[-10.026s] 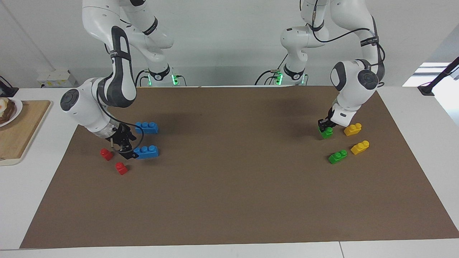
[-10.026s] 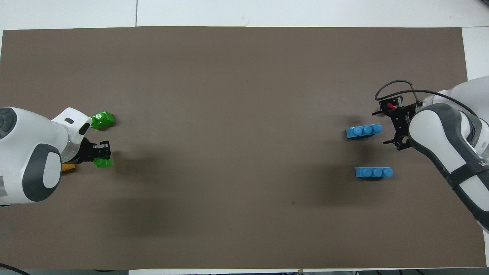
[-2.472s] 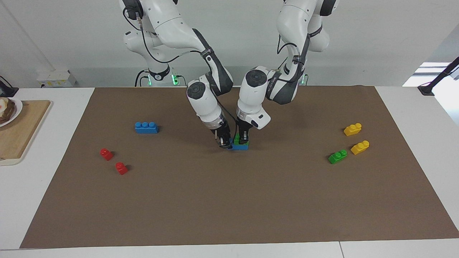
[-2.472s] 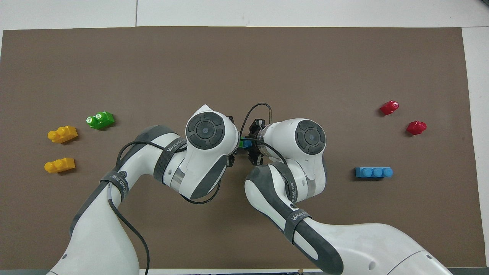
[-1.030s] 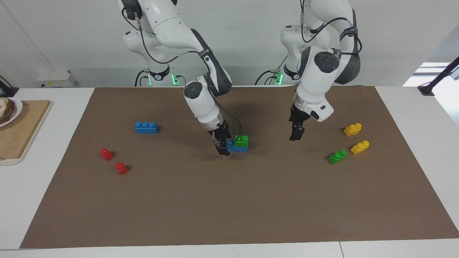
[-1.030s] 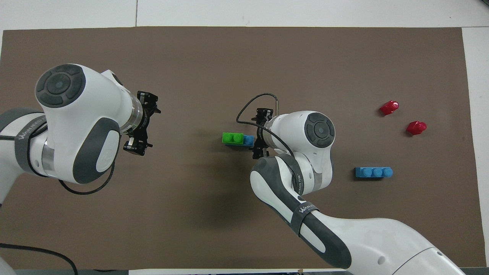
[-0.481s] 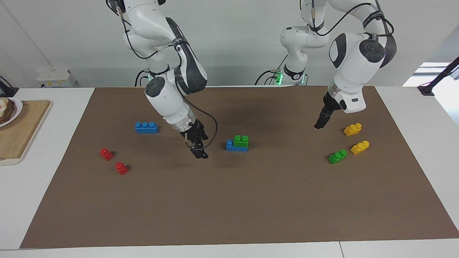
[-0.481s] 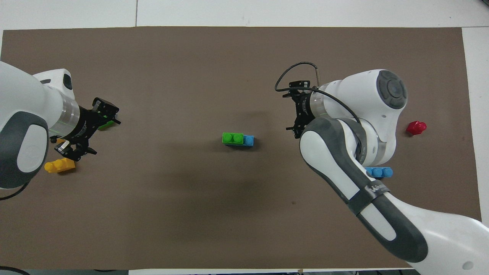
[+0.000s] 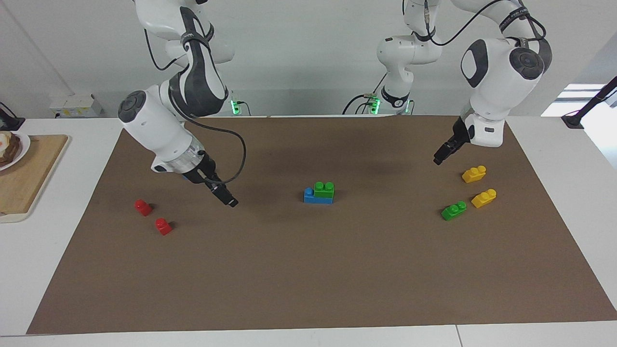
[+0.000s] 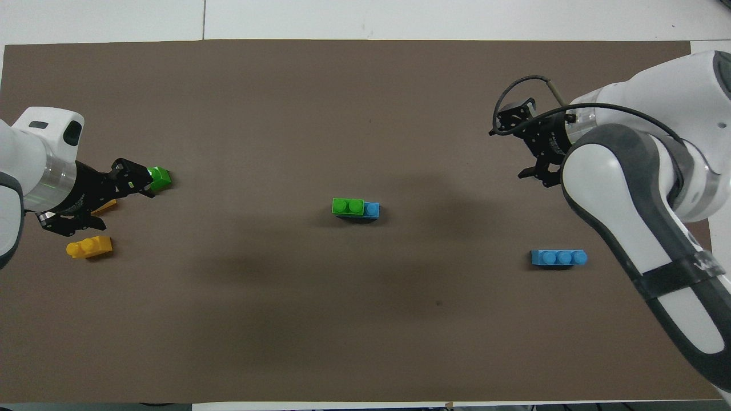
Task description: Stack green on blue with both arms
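- Brown mat [image 9: 308, 270] is spread over a white table, with a pale wall at the robots' end; a wooden board [image 9: 29, 178] lies off the mat at the right arm's end.
- Task's thing: the green brick [image 9: 324, 188] is sitting on the blue brick [image 9: 311, 196] at mid-mat, free of both grippers. The stack is judged done.
- Risk, nearest the robots: the spare blue brick [image 10: 558, 258] lies under the right arm's sweep and could be clipped if that arm is dropped while swinging.
- Risk, mid-mat: only two of the three studs are covered, and one blue stud is left bare toward the right arm's end. Full seating cannot be told, so a loose green brick could be popped off by any bump.
- Risk, farther out: the two red bricks [image 9: 143, 207], and at the other end the spare green brick [image 9: 454, 210] beside the yellow bricks [image 9: 474, 174], could be scattered by a low pass.
- Right gripper [image 9: 230, 201]: raised over bare mat between the red bricks and the stack, tilted toward the stack, fingers spread wide, nothing held.
- Left gripper [image 9: 438, 159]: raised over the mat by the yellow bricks, angled down, fingers spread wide, nothing held.
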